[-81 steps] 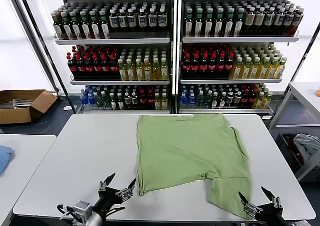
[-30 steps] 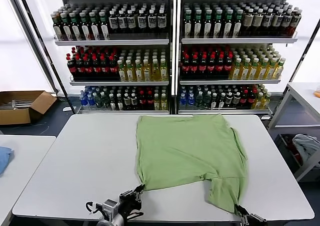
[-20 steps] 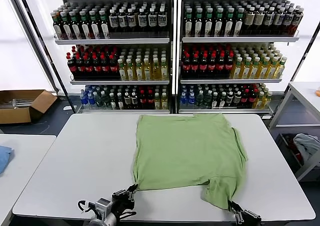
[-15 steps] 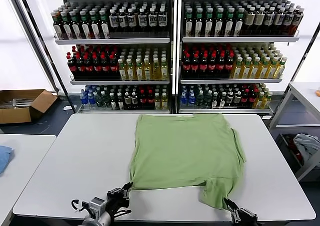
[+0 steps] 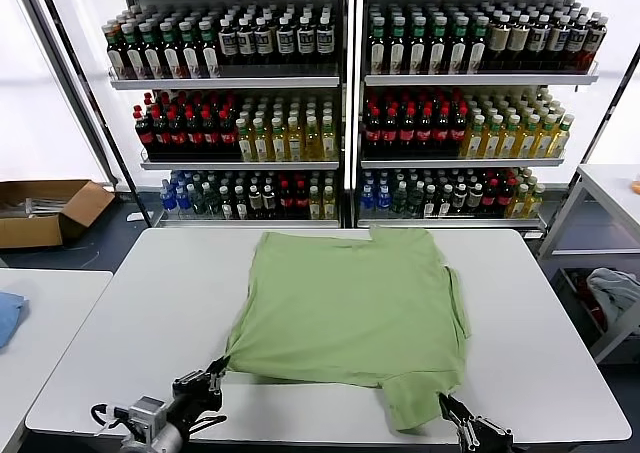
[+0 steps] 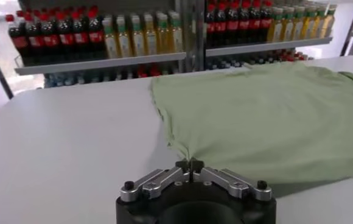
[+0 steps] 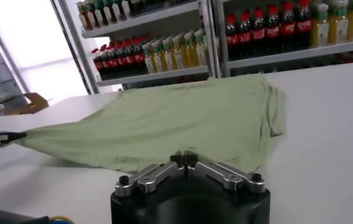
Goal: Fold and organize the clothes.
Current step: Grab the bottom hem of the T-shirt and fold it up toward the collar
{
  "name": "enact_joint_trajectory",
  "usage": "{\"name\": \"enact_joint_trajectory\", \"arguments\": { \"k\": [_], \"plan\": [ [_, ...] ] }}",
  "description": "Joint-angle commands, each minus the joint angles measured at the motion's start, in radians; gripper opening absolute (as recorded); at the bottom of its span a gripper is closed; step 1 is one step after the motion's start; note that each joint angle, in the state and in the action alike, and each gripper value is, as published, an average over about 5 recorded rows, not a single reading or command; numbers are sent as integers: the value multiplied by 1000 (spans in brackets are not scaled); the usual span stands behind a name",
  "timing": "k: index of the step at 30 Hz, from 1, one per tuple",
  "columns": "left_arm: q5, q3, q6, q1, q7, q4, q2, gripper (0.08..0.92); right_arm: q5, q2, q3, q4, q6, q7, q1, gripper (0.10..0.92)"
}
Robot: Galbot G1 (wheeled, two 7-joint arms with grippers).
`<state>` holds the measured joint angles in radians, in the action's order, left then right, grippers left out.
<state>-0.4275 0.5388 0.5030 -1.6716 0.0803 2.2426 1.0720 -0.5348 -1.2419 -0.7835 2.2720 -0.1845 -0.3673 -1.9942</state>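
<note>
Where the near edge of the white table (image 5: 130, 313) meets the bottom of the head view, the left gripper (image 5: 214, 370) sits low on the robot's left, its fingers pinched together on the near-left corner of the light green shirt (image 5: 350, 308). The left wrist view shows the same grip: the left gripper's (image 6: 189, 164) two tips meet with a drawn-up point of the shirt (image 6: 268, 115) caught between them, the cloth fanning out flat across the table (image 6: 61, 146) beyond.

The shirt lies spread over the middle of the table, plain side up (no print or buttons show), its far edge near the table's back edge.

Farther right, the right gripper (image 5: 447, 409) is at the near-right corner of the shirt, closed on the sleeve there; in the right wrist view its tips (image 7: 184, 159) are together on the edge of the green fabric (image 7: 164, 119).

Behind the table stand shelves of bottles (image 5: 350, 103). A cardboard box (image 5: 45, 208) sits on the floor at far left.
</note>
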Motion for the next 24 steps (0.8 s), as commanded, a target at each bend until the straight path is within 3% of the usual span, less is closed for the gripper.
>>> {"name": "enact_joint_trajectory", "arguments": {
  "k": [1, 14, 24],
  "plan": [
    [-75, 155, -8, -144, -5, 103, 12, 85, -42, -1, 11, 8, 13, -28, -9, 107],
    [-173, 49, -14, 105, 7, 37, 36, 85, -81, -18, 130, -115, 3, 14, 299, 107],
    [-298, -35, -14, 352, 33, -155, -61, 85, -166, 34, 120, -212, -23, 93, 514, 107]
  ]
}}
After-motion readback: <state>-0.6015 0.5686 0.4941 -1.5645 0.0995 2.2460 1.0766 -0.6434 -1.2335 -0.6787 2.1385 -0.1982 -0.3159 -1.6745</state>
